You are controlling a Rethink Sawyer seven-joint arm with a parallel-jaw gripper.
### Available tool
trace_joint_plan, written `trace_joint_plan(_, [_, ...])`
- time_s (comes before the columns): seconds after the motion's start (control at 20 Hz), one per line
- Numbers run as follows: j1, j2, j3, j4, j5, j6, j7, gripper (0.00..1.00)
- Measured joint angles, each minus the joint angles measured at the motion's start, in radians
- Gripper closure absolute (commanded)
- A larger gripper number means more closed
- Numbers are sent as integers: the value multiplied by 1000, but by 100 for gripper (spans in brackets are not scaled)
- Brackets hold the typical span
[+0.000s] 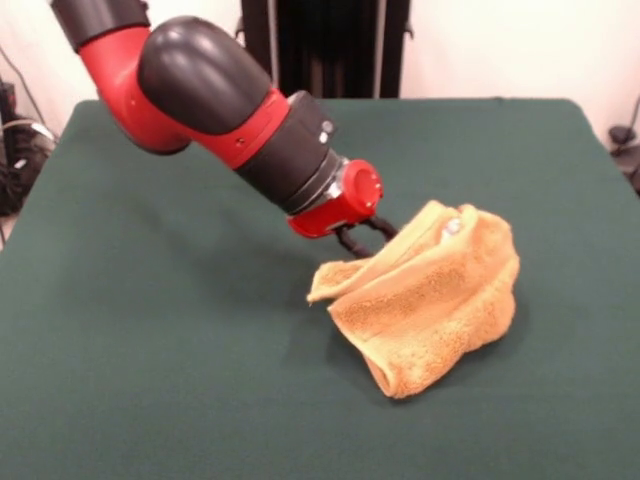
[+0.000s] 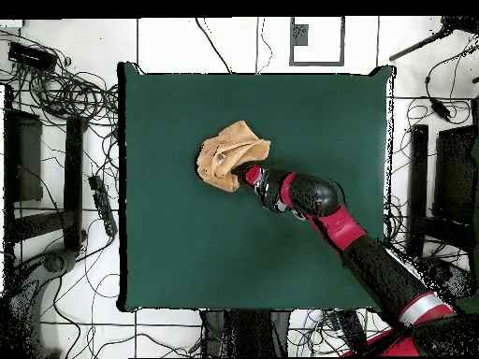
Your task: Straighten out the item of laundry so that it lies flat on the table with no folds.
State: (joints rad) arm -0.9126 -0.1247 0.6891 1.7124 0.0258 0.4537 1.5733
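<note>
The towel (image 1: 430, 305) is orange-yellow terry cloth, fuzzy and rough, with a flatter woven band along one edge. The table (image 1: 150, 380) has a dark green matt top like felt. The arm (image 1: 215, 95) looks like smooth, slightly glossy red and black plastic

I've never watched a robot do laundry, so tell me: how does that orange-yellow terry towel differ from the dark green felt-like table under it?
The orange-yellow terry towel is small, while the dark green felt-like table is far larger. The towel is bunched and folded, partly lifted at the gripper; the table lies flat and smooth. The towel looks fluffy and looped; the table top looks even and matte. Both are soft-looking fabric surfaces.
</note>
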Motion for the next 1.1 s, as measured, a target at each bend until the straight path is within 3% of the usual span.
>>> trace_joint_plan(1.1, [-2,-1,26,100,7,0,0,0])
